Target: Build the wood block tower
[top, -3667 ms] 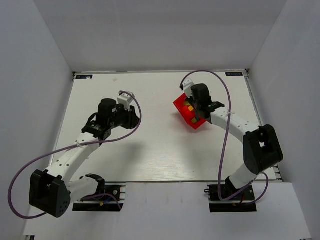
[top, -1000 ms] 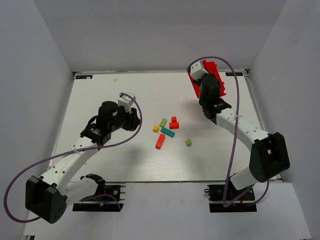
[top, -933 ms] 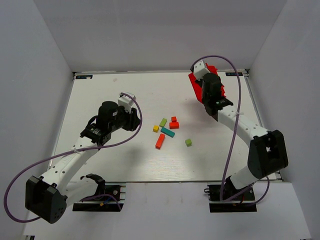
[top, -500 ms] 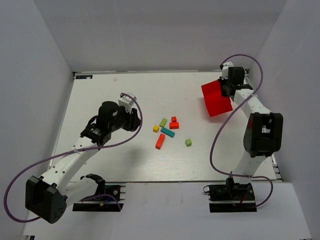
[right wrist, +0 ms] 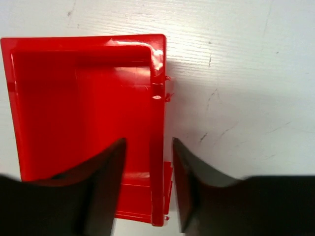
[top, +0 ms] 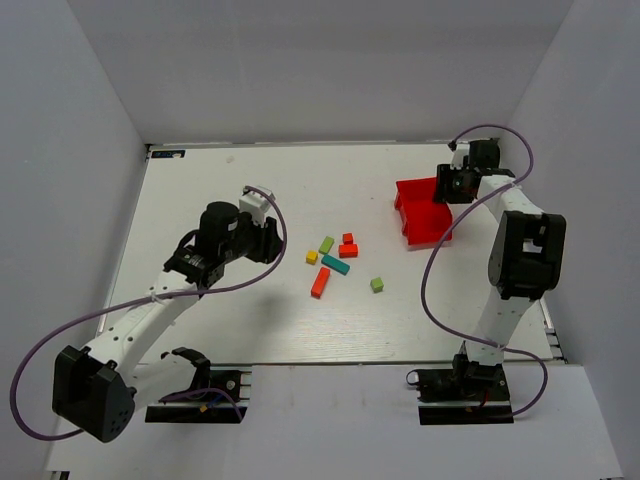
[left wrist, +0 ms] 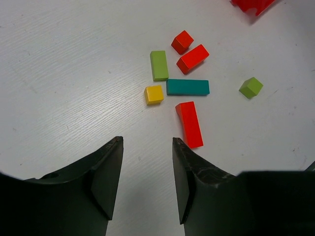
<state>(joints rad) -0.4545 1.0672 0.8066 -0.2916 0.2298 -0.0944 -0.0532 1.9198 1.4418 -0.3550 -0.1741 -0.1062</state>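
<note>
Bin [right wrist: 83,42] now down, right hand [right wrist: 147,142] parted around its wall [right wrist: 157,98]; left hand [left wrist: 146,142] half-open, empty; 7 blocks [left wrist: 187,87] scattered.

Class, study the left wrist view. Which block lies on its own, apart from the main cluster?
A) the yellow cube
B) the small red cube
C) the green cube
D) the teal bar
C: the green cube sits alone, clear of the group gathered round the teal bar.
</note>
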